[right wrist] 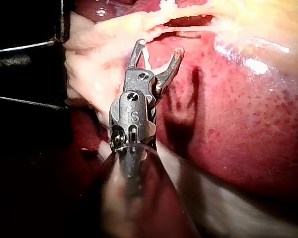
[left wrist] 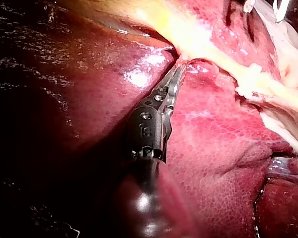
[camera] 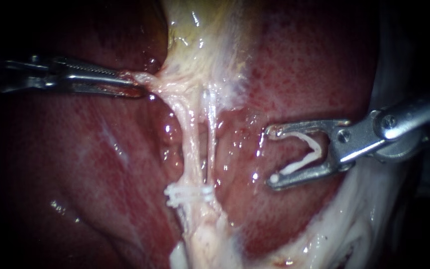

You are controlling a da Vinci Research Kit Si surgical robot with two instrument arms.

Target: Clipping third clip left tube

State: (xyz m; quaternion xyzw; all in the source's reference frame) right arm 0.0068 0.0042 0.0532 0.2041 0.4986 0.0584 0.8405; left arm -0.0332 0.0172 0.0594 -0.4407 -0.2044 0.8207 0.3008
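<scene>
Tubes centre; placed clips across their near end. Left instrument left, gripping far tissue. Right instrument right, apart, loaded clip within.

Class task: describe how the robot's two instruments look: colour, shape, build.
Left instrument: slim grey metal, long narrow finely toothed jaws, dark wrist housing with small screws. Right instrument: shiny steel, broader slotted jaws, round pivot screws, dark housing.

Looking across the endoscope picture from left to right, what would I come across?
Left instrument, jaws shut on pale tissue → left tube → right tube → right instrument, its jaws holding an open clip.
</scene>
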